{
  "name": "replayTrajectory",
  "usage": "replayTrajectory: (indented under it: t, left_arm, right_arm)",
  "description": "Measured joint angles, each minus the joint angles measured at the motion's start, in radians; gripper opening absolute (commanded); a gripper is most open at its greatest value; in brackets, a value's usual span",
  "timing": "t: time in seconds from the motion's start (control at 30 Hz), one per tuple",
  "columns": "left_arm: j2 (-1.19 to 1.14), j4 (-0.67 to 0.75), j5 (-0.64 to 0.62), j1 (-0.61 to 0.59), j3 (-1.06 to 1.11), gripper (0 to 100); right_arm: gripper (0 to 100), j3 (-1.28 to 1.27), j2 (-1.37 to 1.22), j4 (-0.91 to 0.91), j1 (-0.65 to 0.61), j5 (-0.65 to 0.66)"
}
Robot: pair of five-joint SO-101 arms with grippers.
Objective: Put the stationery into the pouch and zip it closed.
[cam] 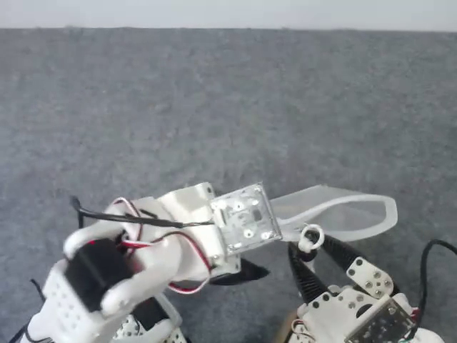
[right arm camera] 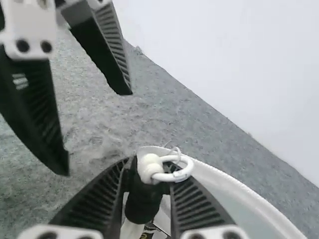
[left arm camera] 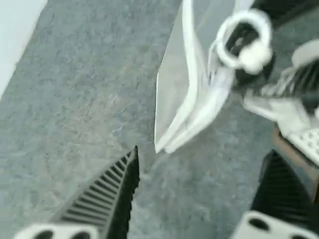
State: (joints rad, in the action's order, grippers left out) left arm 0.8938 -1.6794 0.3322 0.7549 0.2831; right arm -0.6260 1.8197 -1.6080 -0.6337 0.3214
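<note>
Bare robotics test bench: grey felt tabletop point(cam: 214, 93), plain white wall point(cam: 228, 13)

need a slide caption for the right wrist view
right gripper shut on the zip pull of the clear pouch, left gripper open over the grey carpet

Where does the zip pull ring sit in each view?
High view: zip pull ring right of centre, at the pouch's near end.
Left wrist view: ring beside the pouch, beyond the left end effector.
Right wrist view: ring at the tip of the right end effector, on the pouch's rim.
Shared landmark: the pouch.
</note>
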Motion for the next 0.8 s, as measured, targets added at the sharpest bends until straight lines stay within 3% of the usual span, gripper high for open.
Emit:
replayTrajectory:
  t: [0.27, 0.53, 0.8]
  left_arm:
    - [0.032, 0.216, -0.031, 0.037, 0.199, 33]
    - [0.032, 0.408, -0.031, 0.101, 0.325, 30]
    - [0.032, 0.600, -0.031, 0.137, 0.463, 17]
  right_arm:
    - [0.6, 0.000, 0.000, 0.000, 0.000, 0.000]
    - [0.6, 0.000, 0.000, 0.000, 0.000, -0.084]
    - [0.6, 0.000, 0.000, -0.014, 0.006, -0.124]
